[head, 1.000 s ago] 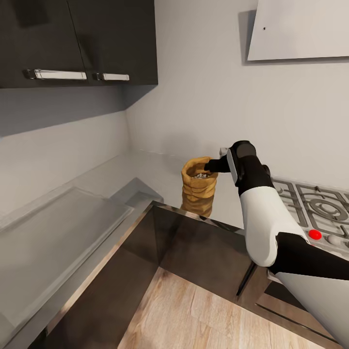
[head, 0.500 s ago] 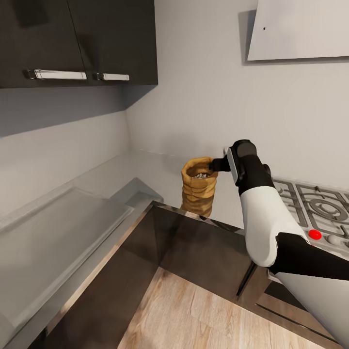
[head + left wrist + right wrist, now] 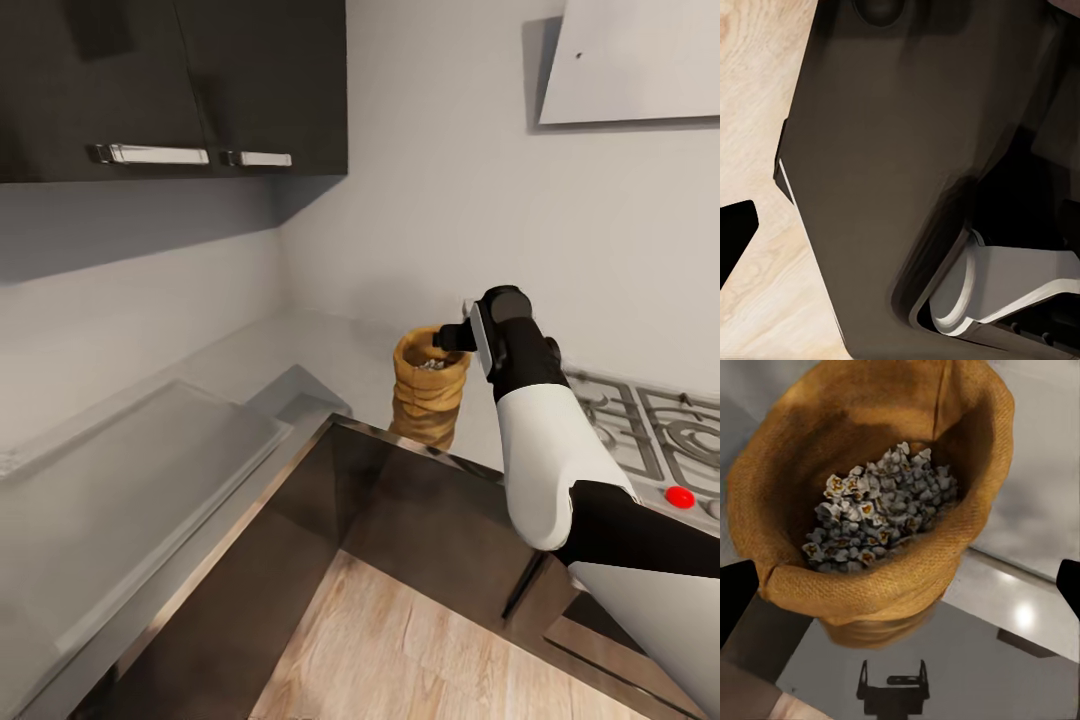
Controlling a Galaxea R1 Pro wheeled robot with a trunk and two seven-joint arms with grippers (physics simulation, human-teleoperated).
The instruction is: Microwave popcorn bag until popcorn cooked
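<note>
Now the right gripper (image 3: 447, 338) hangs at the bag's (image 3: 429, 398) rim — fingers (image 3: 736, 598) spread wide — popcorn (image 3: 881, 517) heaped inside, bag upright on the countertop (image 3: 330, 350).

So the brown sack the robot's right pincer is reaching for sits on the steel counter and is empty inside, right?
Not quite: the sack is not empty. The right wrist view shows the popcorn bag holding a heap of popcorn. The rest holds: in the head view the right pincer is at the sack's rim, and the sack stands on the countertop.

Open countertop (image 3: 300, 350) lies left of the popcorn bag (image 3: 428, 395); the wall (image 3: 440, 200) closes in behind, hob (image 3: 650, 420) crowding its right.
</note>
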